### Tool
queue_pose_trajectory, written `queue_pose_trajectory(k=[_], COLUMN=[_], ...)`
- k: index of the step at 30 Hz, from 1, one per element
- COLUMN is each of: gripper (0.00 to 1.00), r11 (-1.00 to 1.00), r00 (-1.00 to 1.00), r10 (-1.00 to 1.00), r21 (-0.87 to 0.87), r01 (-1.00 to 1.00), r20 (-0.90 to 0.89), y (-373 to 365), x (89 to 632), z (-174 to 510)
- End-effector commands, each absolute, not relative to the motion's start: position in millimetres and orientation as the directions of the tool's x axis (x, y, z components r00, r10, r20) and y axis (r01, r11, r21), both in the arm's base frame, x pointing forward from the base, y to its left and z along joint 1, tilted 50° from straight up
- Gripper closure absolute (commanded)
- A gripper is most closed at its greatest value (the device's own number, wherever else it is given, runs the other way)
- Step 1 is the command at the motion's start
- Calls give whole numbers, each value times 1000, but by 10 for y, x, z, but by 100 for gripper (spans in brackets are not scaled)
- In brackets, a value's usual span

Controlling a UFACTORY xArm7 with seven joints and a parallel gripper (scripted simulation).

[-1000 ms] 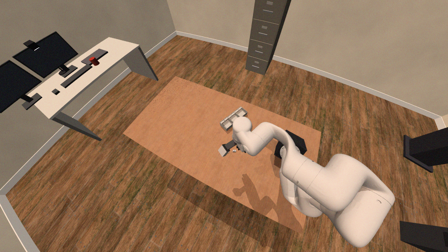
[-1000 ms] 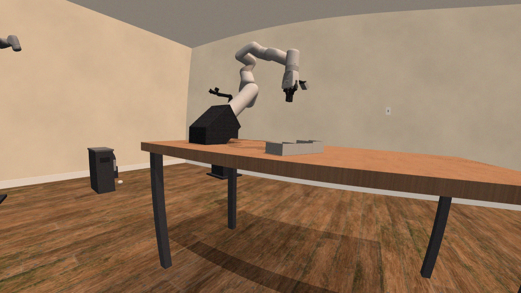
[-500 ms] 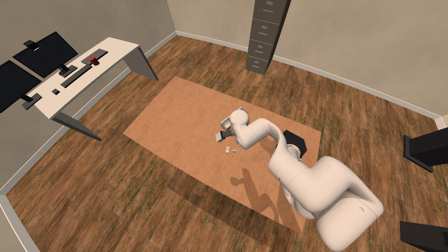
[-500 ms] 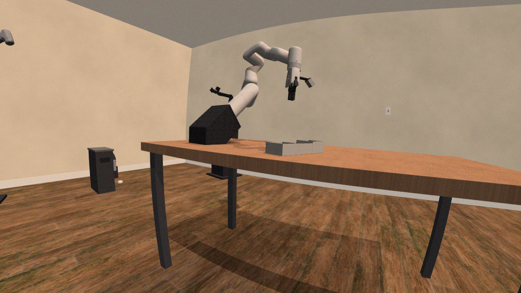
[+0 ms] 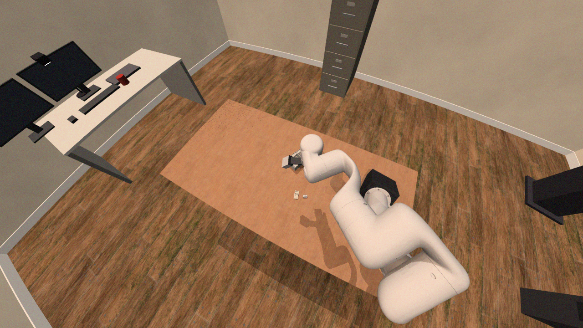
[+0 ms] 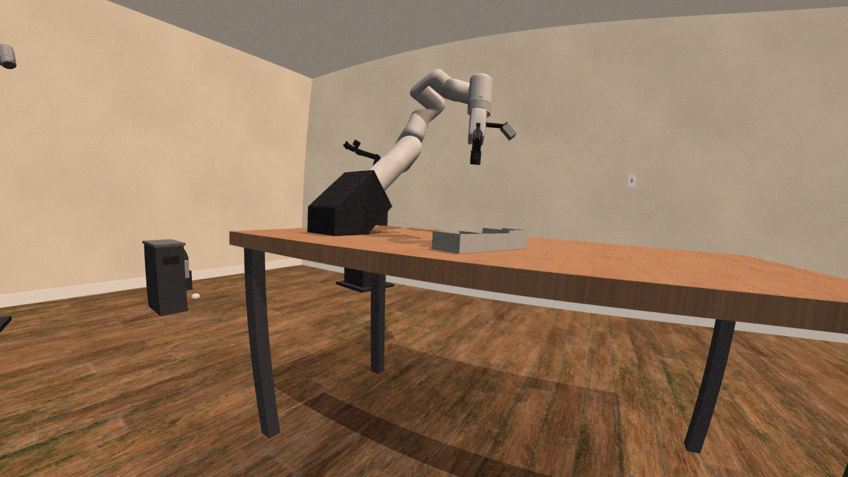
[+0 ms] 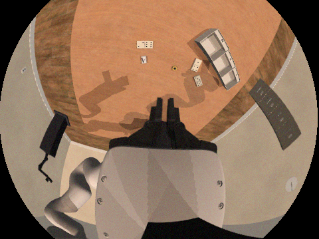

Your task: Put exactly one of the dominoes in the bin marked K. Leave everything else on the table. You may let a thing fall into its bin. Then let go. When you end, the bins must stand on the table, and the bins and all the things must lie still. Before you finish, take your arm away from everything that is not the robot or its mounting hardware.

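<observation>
My gripper (image 7: 165,105) (image 6: 474,159) is shut with nothing between the fingers and hangs high above the table (image 5: 228,142) (image 6: 593,261) (image 7: 111,18). A grey row of three bins (image 7: 218,58) (image 6: 480,240) stands on the table; I cannot read their marks. In the wrist view two dominoes (image 7: 196,65) (image 7: 198,81) lie close beside the bins. A third domino (image 7: 145,44) (image 5: 296,194) lies apart on the open table. In the top view the arm hides the bins and the two near dominoes.
A small pale cube-like piece (image 7: 143,60) (image 5: 304,196) lies next to the lone domino. A tiny yellow ring (image 7: 175,68) lies between it and the bins. The black robot base (image 6: 348,204) (image 5: 379,185) stands at the table's end.
</observation>
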State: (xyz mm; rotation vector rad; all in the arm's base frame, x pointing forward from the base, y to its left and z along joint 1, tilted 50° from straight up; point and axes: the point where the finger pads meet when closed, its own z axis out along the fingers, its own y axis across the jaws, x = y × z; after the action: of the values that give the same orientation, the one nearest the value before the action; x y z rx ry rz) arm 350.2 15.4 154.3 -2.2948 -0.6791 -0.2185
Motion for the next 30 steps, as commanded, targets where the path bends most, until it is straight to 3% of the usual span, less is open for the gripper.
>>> queue_pose_trajectory(k=[1, 16, 30], gripper=[93, 93, 93], r11=[-597, -650, -625], r00=[882, 976, 983], r10=[369, 166, 152], r21=[-652, -729, -760], r01=[467, 216, 177], r20=[294, 141, 105], y=[131, 37, 32], x=[3586, 3770, 3781], z=[1412, 885, 846])
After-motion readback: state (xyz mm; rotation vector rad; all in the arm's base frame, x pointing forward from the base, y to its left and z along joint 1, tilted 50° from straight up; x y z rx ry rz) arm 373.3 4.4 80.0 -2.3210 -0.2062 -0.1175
